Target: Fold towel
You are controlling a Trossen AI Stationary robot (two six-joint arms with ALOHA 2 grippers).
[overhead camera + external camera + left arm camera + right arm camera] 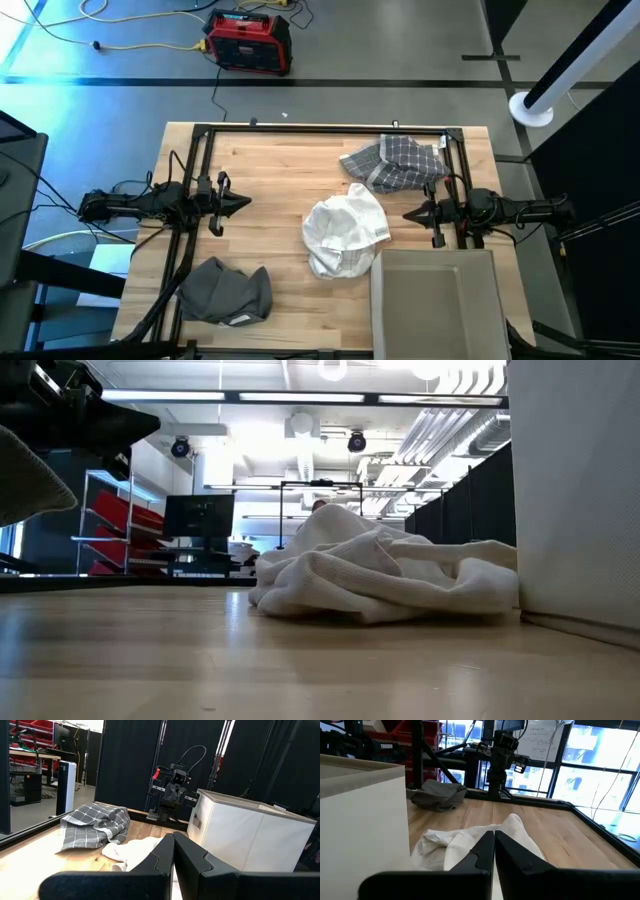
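Observation:
A crumpled white towel (pixel 345 235) lies in a heap near the table's middle; it also shows as the white towel (pixel 380 575), (pixel 135 851), (pixel 470 845). My left gripper (pixel 247 204) hovers shut left of the towel, clear of it, pointing toward it; it shows as the left gripper (pixel 174 840). My right gripper (pixel 407 213) hovers shut just right of the towel and shows as the right gripper (pixel 494 836). Neither touches the towel.
A grey checked cloth (pixel 395 163) lies at the far right. A dark grey cloth (pixel 228 291) lies near the left near corner. A beige fabric bin (pixel 440 300) stands at the near right, beside the white towel. Bare wood lies between the left gripper and the towel.

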